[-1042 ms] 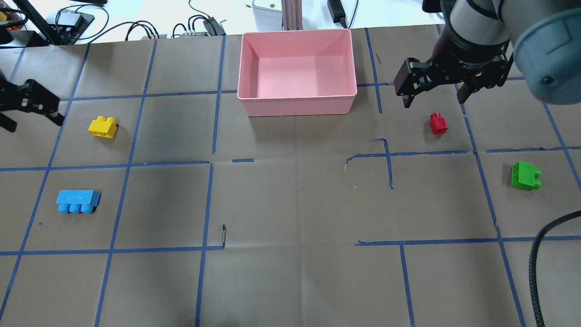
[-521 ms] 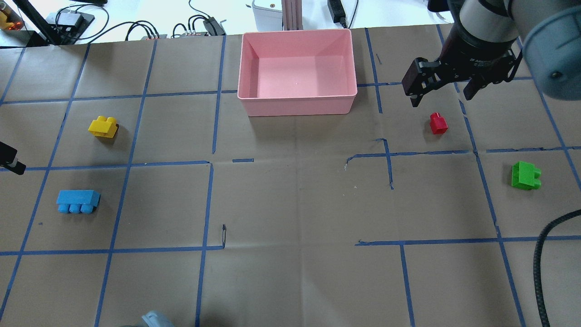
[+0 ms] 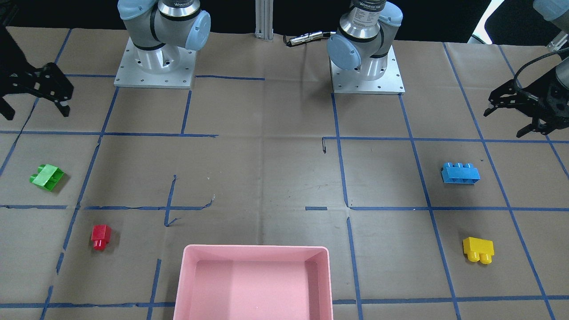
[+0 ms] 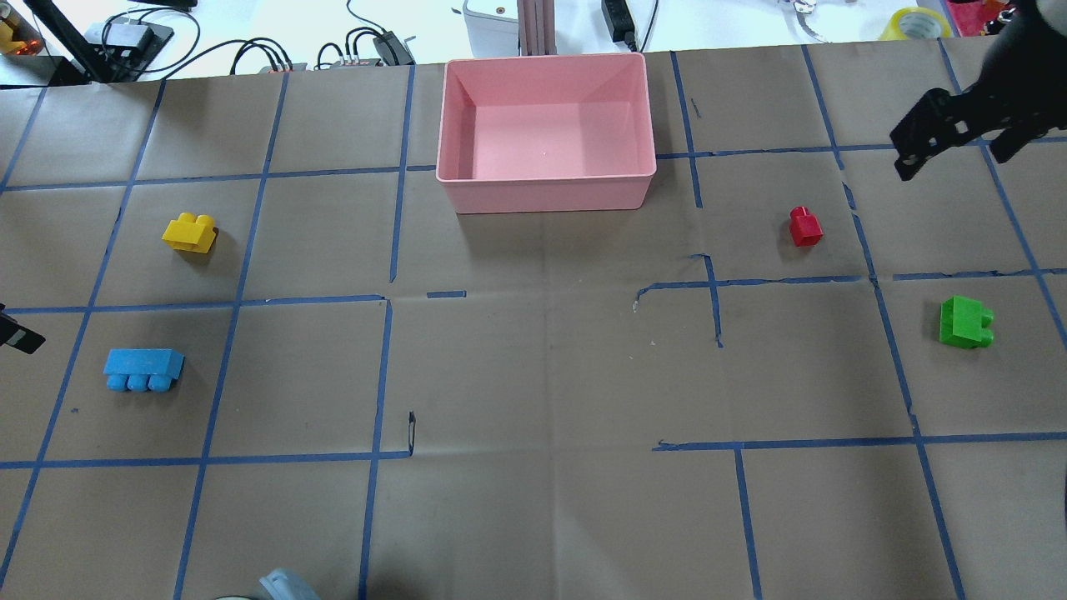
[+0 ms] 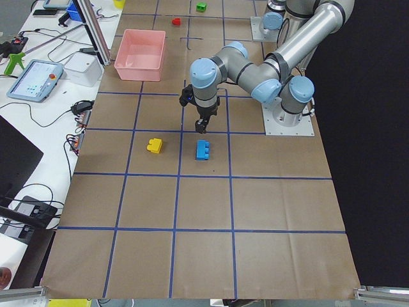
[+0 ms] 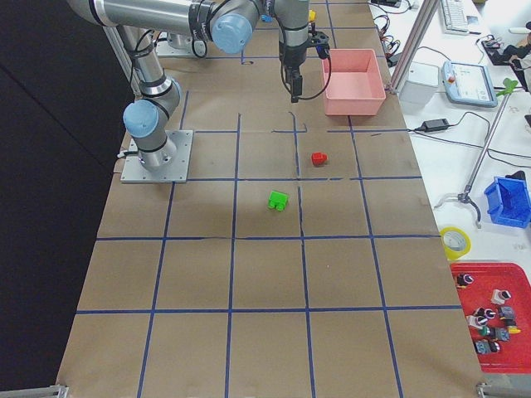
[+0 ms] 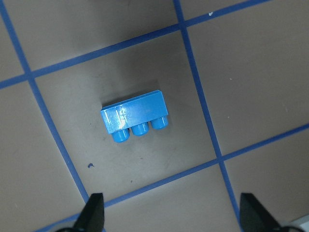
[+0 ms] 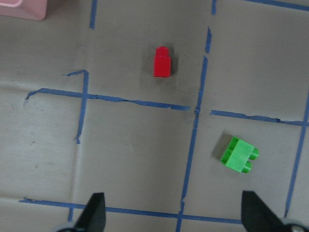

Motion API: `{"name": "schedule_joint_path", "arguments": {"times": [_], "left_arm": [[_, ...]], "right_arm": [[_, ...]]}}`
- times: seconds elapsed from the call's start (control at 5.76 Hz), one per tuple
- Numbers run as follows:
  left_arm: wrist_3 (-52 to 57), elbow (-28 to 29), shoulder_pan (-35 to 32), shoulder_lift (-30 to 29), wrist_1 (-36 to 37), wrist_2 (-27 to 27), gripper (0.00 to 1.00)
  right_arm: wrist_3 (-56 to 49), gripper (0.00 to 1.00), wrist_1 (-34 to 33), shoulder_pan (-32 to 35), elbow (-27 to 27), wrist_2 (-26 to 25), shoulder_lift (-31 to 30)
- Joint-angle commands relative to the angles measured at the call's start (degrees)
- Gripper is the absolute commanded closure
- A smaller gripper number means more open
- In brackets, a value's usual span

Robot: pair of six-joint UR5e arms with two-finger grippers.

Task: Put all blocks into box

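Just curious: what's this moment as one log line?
box empty; blue block, yellow block, red block, green block on table; left gripper open near blue block; right gripper open, empty

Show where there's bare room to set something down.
Bare: the wide middle between blue block and green block, robot-side of the box; also the box floor. Crowded nowhere; yellow block and red block flank the box.

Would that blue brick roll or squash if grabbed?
The blue brick looks like rigid moulded plastic, so probably stiff and light. Its glossy face may be slippery. Lying flat, studs sideways, it should slide, not roll.
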Motion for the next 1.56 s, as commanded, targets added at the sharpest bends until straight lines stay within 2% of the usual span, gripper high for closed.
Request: {"name": "schedule_joint_path", "arguments": {"times": [0.0,0.17,0.35,0.52,0.87,1.39], "left_arm": [[29.26,-1.54,-0.15,-0.2,3.18,-0.13,0.0],[38.27,-3.55,-0.15,-0.2,9.81,-0.4,0.0],[45.33,-6.7,-0.24,-0.11,14.06,-0.66,0.0],[46.88,-10.21,-0.5,0.06,17.41,-0.75,0.0],[46.98,-14.37,-1.82,-1.51,21.02,-0.84,0.0],[48.72,-14.73,-2.0,-13.44,34.1,-0.93,0.0]], "right_arm": [[-2.96,0.01,-2.39,-6.53,1.24,-0.02,4.28],[-3.05,0.01,-8.93,-7.33,2.64,-0.02,7.71],[-2.96,0.01,-11.44,-8.9,5.26,-0.02,11.32],[-2.96,0.02,-17.81,-10.66,7.9,0.16,13.87],[-2.18,0.01,-25.32,-13.72,14.31,0.6,14.43],[-1.65,0.02,-31.05,-17.79,19.96,0.95,16.61]]}}
